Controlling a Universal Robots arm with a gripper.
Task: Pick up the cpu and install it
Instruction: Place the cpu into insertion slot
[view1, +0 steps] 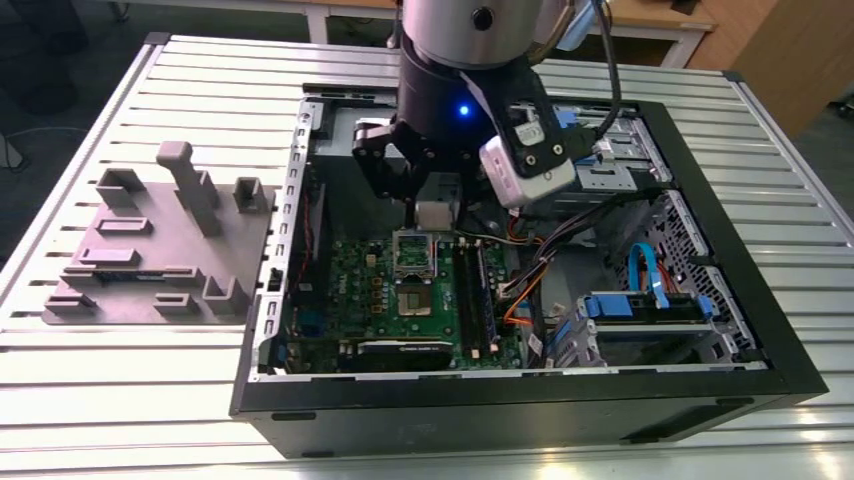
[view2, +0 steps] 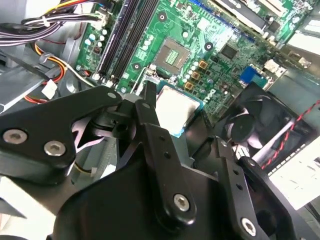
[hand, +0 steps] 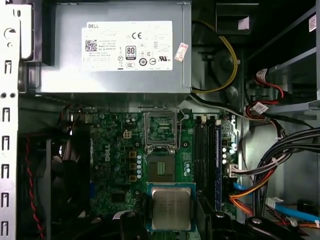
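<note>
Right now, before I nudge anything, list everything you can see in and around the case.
cpu: one, silvery, held in the gripper above the motherboard
socket: one, metal-framed, dark centre, open, empty
motherboard: one, green, inside the case
power supply: one, grey, beside the motherboard
case: one, black, on the slatted table
block fixture: one, grey-purple, exterior view's left of the case
gripper: one, black, shut on the cpu
</note>
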